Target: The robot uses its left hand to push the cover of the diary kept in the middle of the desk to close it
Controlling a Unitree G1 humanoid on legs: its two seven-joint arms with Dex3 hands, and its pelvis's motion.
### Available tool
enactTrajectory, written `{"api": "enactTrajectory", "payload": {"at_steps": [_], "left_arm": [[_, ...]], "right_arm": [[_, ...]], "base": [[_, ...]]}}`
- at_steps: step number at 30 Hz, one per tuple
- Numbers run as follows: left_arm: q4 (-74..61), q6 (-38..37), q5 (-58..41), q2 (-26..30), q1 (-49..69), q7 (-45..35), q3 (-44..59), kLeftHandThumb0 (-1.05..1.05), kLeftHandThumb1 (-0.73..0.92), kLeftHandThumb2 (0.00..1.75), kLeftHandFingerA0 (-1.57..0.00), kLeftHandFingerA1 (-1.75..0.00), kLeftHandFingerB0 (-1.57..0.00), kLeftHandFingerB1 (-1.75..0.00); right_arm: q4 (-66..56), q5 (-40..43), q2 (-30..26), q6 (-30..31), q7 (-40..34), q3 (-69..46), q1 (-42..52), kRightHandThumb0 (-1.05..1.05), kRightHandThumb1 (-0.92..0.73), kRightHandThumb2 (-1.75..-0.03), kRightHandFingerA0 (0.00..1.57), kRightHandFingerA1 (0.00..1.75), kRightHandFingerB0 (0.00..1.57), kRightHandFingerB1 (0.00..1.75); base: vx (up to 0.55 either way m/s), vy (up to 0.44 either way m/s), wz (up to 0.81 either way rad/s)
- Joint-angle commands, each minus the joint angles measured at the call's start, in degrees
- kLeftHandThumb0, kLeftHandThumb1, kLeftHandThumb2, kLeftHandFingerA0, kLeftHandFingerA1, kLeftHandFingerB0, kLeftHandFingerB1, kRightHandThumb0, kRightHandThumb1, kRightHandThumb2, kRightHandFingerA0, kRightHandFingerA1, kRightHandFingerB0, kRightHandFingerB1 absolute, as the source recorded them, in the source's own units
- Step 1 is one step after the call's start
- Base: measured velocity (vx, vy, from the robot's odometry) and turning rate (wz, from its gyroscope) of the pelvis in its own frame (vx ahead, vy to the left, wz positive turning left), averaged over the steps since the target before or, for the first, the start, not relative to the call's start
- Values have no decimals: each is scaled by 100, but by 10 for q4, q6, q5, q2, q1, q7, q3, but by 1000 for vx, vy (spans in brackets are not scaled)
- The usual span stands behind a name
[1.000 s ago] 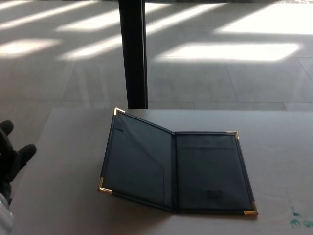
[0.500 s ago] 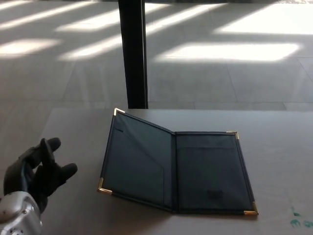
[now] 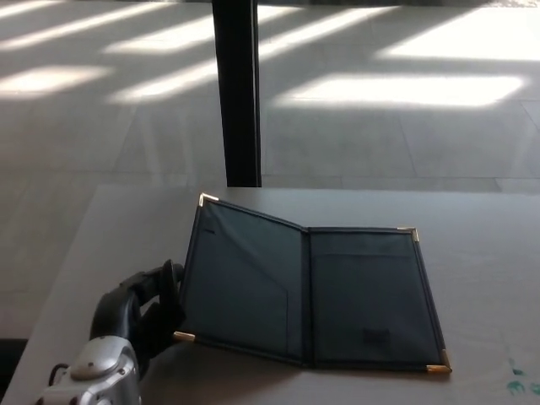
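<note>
Lying open mid-worktop: dark diary, gold corners, right half flat, left cover tilted up off the surface. Inside, flat pockets only, seemingly empty. At the cover's outer left edge, left hand, fingers apart and curled, holding nothing, seemingly touching the lower corner.

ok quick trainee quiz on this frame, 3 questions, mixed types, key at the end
1. True or false: the diary lies fully closed on the desk.
2. Which hand is at the diary's left cover? A) left hand B) right hand C) both
3. Fill in: the cover's corners carry ____-coloured metal caps.

Key: 1 false, it is open, with the left cover tilted up. 2 A, at the cover's outer edge; the right hand is not in view. 3 gold.
</note>
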Motion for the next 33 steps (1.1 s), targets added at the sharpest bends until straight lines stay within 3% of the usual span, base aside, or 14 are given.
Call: {"api": "enactTrajectory", "payload": {"at_steps": [1,2,5,7,9,12,16,17,19,20,21,26,28,33], "left_arm": [[14,6,32,-26,-3,-3,-33,-87,92,80,-56,-58,-41,-49],[23,16,42,-29,-6,-2,-47,-91,85,92,-53,-59,-40,-52],[30,9,51,-33,1,-4,-50,-84,92,84,-55,-55,-44,-48],[32,10,52,-38,3,-2,-46,-91,85,92,-52,-60,-40,-53],[37,15,48,-45,2,0,-36,-87,92,82,-52,-58,-36,-48],[40,14,47,-48,3,0,-27,-89,92,83,-49,-56,-37,-49],[50,10,47,-69,-18,14,-13,-86,92,79,-57,-55,-45,-47],[49,14,44,-75,-25,15,-8,-82,78,116,-52,-64,-39,-57],[50,12,45,-83,-34,16,-3,-82,78,116,-52,-63,-40,-57],[57,3,43,-97,-49,21,2,-91,82,92,-57,-60,-43,-52],[60,3,31,-111,-61,25,16,-85,92,79,-57,-57,-42,-48],[51,6,6,-199,-113,42,41,-86,92,84,-58,-57,-40,-48],[46,-2,-3,-233,-132,47,48,-83,92,79,-57,-55,-43,-51],[36,-26,-52,-325,-203,82,72,-85,92,82,-56,-58,-39,-50]], "right_arm": [[0,10,-11,4,-1,2,-4,-92,-92,-74,61,96,56,73],[-17,14,-5,8,-7,-1,0,-92,-92,-73,60,97,58,75],[-14,13,-8,4,-1,0,2,-93,-92,-73,59,98,57,76],[-14,18,-7,10,-4,-3,-1,-93,-92,-72,59,97,58,76],[-10,23,-8,14,-4,-6,-3,-92,-92,-71,59,96,59,75],[-8,26,-5,12,-2,-7,-2,-92,-92,-72,58,93,58,73],[-22,20,-1,19,-19,-2,8,-94,-92,-69,63,97,61,75],[-21,23,-1,16,-11,-3,9,-92,-92,-71,61,99,59,77],[-27,25,0,18,-10,-1,12,-92,-92,-72,61,99,59,77],[-21,29,-1,15,-4,-5,13,-92,-92,-70,57,94,59,75],[-19,25,-2,11,-2,-1,15,-92,-92,-72,57,95,58,76],[-10,19,-7,11,-7,1,19,-92,-92,-73,62,100,61,78],[-19,16,-4,15,-18,2,20,-92,-92,-73,66,98,63,75],[-22,24,0,18,-18,-1,23,-93,-92,-69,61,99,63,78]], "base": [[0,0,0],[0,0,0],[0,0,0],[0,0,0],[0,0,0],[0,0,0],[0,0,0],[0,0,0],[0,0,0],[0,0,0],[0,0,0],[-17,2,7],[-24,3,16],[-22,-2,11]]}}
